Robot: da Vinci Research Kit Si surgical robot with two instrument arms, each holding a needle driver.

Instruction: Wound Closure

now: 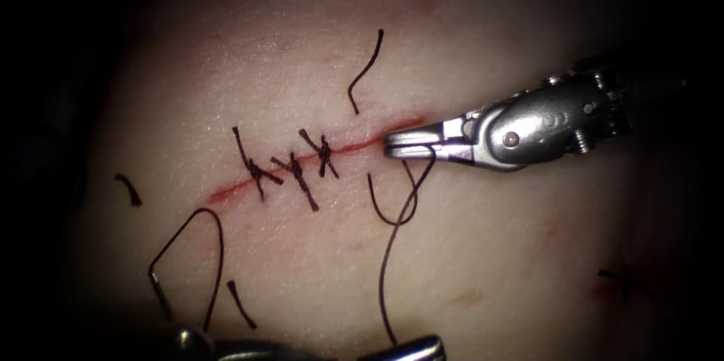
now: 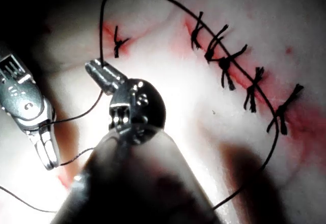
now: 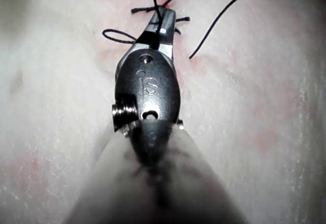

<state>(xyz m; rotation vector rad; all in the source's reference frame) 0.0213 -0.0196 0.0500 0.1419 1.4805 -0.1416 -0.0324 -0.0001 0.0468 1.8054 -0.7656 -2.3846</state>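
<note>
right tool on the thread at the cut

endoscope: your right tool (image 1: 392, 142) is closed on the thread (image 1: 392, 255) at the cut (image 1: 354, 148), beside three stitches (image 1: 294, 169). left wrist: your left tool (image 2: 97, 68) grips thread too; thread runs off lower left. right wrist: a thread loop sits beside the closed tips.

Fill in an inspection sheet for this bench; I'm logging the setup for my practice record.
Surface: tissue with a slanting cut; red fluid along it.
Job's things: knotted stitches cross the cut; thread loops below it; needle cannot be made out.
Clutter: cut ends of thread lie on the tissue above and below the cut.
Grippers: left tool, fingers shut on the thread; right tool at the cut's right end, fingers shut on the thread.
Cables: nothing seen.
Surroundings: dark, nothing seen.
</note>
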